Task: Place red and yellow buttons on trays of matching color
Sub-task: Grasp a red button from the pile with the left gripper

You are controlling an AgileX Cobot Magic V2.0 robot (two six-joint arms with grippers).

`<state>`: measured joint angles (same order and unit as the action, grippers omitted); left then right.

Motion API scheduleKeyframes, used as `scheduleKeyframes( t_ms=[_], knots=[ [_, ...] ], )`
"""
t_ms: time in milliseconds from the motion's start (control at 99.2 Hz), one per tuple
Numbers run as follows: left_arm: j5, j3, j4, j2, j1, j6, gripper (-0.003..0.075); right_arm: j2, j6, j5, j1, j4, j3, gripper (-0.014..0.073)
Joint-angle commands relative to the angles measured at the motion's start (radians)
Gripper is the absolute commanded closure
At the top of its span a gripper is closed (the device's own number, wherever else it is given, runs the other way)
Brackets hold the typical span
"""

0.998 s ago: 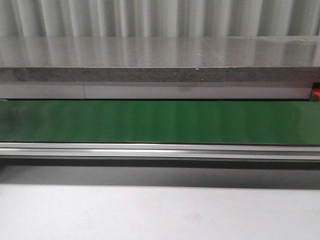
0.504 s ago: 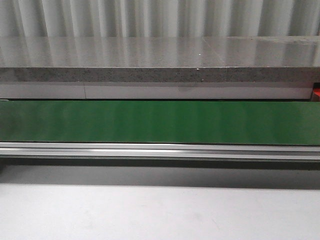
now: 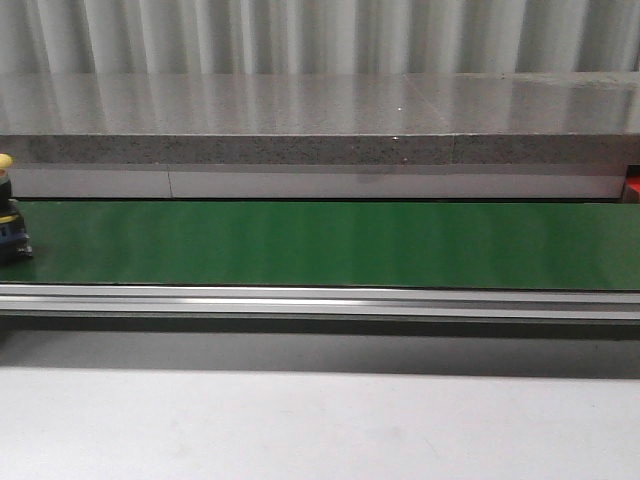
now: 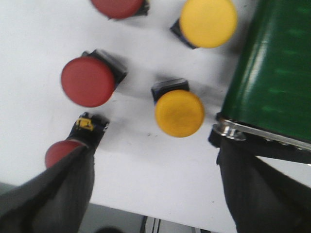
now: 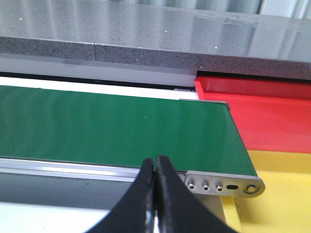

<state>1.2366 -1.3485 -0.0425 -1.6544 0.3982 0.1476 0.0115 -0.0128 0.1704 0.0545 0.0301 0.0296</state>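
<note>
Two trays sit past the end of the green belt [image 5: 116, 128] in the right wrist view: the yellow tray [image 5: 277, 189] nearer, the red tray [image 5: 262, 111] beyond it, touching along one edge. What shows of both is bare, with no button in either. The right gripper [image 5: 155, 189] hangs before the belt's end with its fingers pressed together, holding nothing.

Five buttons lie on the white desk [image 4: 43, 39] under the left gripper [image 4: 155, 179], whose fingers stand wide apart, gripping nothing. Three are red: one [image 4: 62, 151] partly hidden behind a dark finger, one [image 4: 88, 81] in the middle, one [image 4: 116, 7] cut off by the picture's edge. Two are yellow: one [image 4: 179, 112] just beside the belt's corner, one [image 4: 208, 22] farther along it. All are apart from one another.

In the front view a sixth button, a yellow-capped one [image 3: 8, 215], stands upright on the belt at its far left edge, only partly in sight. Half a second ago that stretch of belt was bare. Behind the belt runs a grey stone ledge [image 3: 320, 120].
</note>
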Motion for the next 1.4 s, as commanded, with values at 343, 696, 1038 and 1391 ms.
scheduleKeyframes(
  t_ms=[343, 696, 1038, 1391],
  knots=[
    [-0.008, 0.087, 0.066, 0.063, 0.193, -0.107, 0.0232, 0.011, 0.005, -0.077, 0.005, 0.004, -0.008, 0.0660],
    [-0.140, 0.117, 0.027, 0.000, 0.212, -0.107, 0.0232, 0.011, 0.005, -0.077, 0.005, 0.004, -0.008, 0.0660],
    [-0.136, 0.117, 0.043, -0.096, 0.212, -0.107, 0.0232, 0.011, 0.005, -0.077, 0.005, 0.004, -0.008, 0.0660],
    [-0.167, 0.117, 0.032, -0.140, 0.212, -0.110, 0.0280, 0.011, 0.005, -0.077, 0.005, 0.004, -0.008, 0.0660]
  ],
)
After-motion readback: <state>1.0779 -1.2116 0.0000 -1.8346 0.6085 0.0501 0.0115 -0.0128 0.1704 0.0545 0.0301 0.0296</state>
